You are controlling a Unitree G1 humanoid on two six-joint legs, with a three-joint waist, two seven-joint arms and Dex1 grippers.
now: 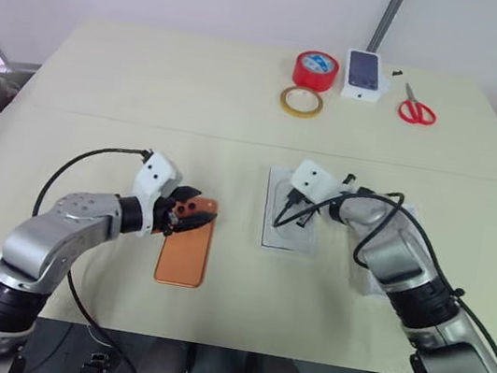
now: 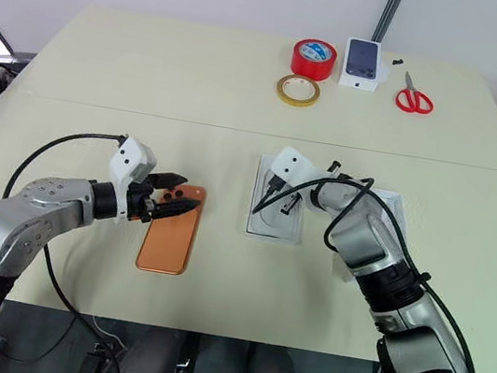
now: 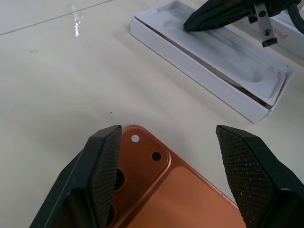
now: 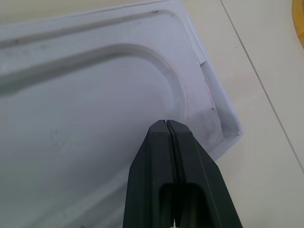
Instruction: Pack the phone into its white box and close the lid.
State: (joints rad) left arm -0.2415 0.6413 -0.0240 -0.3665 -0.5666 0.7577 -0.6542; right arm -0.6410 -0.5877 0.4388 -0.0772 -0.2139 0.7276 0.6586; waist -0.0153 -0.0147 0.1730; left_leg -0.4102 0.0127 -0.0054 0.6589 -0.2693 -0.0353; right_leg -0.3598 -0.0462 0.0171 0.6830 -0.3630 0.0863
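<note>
I'm hovering the left claw point(image 3: 166, 175) open over the glossy copper phone point(image 2: 168, 235); right claw point(image 4: 166, 126) pinched empty, pressing into the white box point(image 3: 209, 80), its moulded insert.

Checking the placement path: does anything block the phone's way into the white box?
Yes. A white card with an oval outline lies in the white box, and the shut right hand presses on it.

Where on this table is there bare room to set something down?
Bare: the wide strip between the tape rolls and the white box, and the far-left corner. Crowded: the middle, with the phone, left gripper and right gripper.
</note>
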